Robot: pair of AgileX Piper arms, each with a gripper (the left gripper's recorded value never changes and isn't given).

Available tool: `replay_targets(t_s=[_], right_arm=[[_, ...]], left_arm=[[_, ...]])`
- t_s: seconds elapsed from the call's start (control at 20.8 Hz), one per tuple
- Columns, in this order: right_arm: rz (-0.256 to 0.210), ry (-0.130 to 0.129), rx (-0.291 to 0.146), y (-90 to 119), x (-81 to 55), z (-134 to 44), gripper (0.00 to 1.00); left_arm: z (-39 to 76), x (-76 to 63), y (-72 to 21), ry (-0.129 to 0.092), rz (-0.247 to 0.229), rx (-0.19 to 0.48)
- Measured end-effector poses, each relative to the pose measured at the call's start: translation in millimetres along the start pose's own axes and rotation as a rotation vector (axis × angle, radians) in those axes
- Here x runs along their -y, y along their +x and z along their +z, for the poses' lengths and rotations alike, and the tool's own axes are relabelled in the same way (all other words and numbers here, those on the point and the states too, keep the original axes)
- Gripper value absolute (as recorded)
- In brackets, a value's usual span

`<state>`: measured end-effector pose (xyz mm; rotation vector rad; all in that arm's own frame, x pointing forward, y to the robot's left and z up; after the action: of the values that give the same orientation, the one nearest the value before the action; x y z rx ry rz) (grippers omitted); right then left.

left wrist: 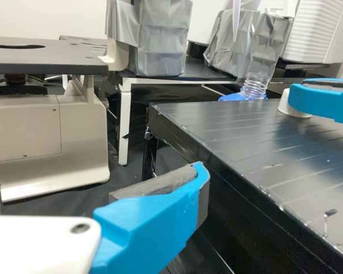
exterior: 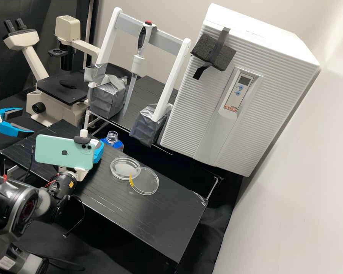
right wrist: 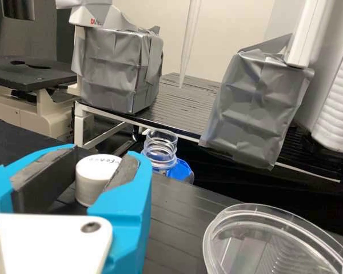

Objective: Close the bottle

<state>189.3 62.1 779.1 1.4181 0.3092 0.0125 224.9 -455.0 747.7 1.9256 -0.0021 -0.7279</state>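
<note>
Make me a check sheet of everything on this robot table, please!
Surface: black bench, slatted top, a few light scratches.
Job's things: bottle open, clear with blue at the bottom, by the bench's far edge; white cap off it.
Clutter: clear dish and second clear dish, rims overlapping, mid-bench.
Grippers: right gripper shut on the cap, close to the bottle; left gripper open, holding nothing, at the bench's edge.
Cables: black cable loops beside an arm; red wires at a wrist.
Surroundings: microscope, pipette hanging on a white stand, white ribbed machine.
</note>
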Motion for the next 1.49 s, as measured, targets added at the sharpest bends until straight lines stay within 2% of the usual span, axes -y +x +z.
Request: replay_targets(t_s=[0.43,0.53,0.67,0.82,1.11,1.35,1.49], right_arm=[[-0.006,-0.001,0.000,-0.9,-1.4,-1.9,0.00],[0.021,-0.003,-0.006,-1.1,-8.5,-4.4,0.00],[0.087,-0.009,-0.019,-0.4,-23.4,-8.2,0.00],[0.117,-0.012,-0.031,4.1,-31.3,-11.6,0.00],[0.102,-0.012,-0.021,23.0,-32.5,-10.7,0.00],[0.096,-0.010,-0.027,34.7,-32.7,-12.3,0.00],[0.098,-0.010,-0.041,39.3,-34.2,-15.7,0.00]], left_arm=[[0.3,0.0,0.2,0.001,0.000,0.001],[0.0,-1.6,1.4,0.004,0.005,0.003],[0.0,-1.6,1.4,0.004,0.005,0.003],[0.0,-1.6,1.4,0.004,0.005,0.003],[-1.8,-2.2,0.7,0.003,0.009,-0.005],[-17.0,-7.6,-6.3,-0.006,0.038,-0.075],[-21.4,-9.1,-8.7,-0.007,0.045,-0.094]])
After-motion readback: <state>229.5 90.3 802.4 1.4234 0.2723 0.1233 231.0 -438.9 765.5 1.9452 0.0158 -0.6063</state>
